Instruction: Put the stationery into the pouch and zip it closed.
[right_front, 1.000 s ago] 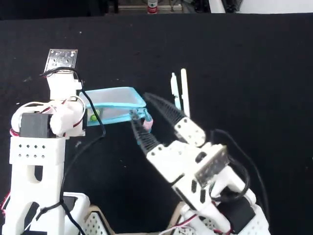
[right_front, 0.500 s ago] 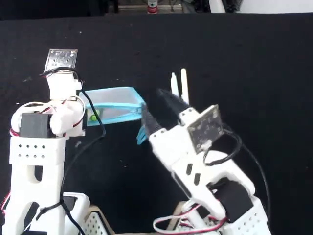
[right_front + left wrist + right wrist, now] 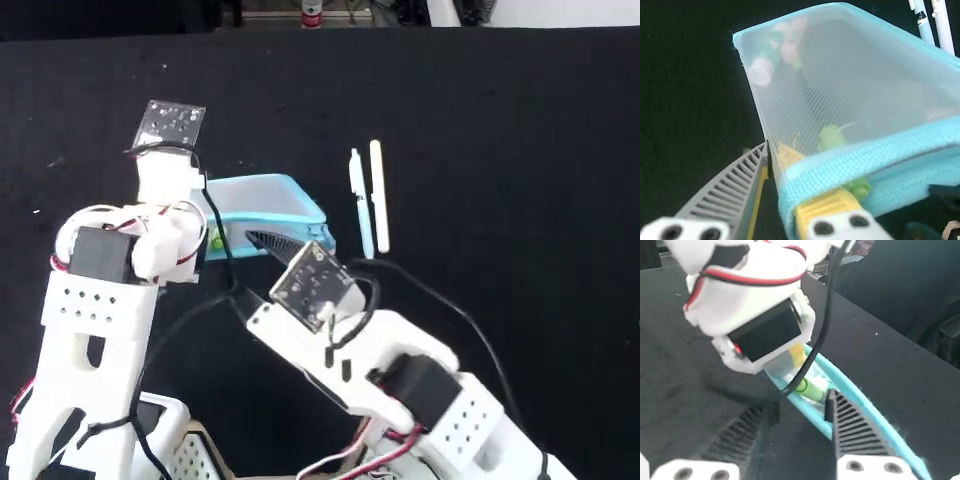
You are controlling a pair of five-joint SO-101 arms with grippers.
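Pouch (image 3: 270, 198) is pinched at its end by the left gripper (image 3: 774, 148); the right gripper (image 3: 801, 401) is spread astride the zipper band.
Soft, light mesh, judged likely to sag, so the stiffer band is preferred as a hold. Contents are resolved through the mesh in the left wrist view. 2 pens (image 3: 378, 195) are placed beside the pouch by the high view.

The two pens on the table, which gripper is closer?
Right. The right gripper is at the rim of the pouch, toward the pens; the left gripper clamps its far end.
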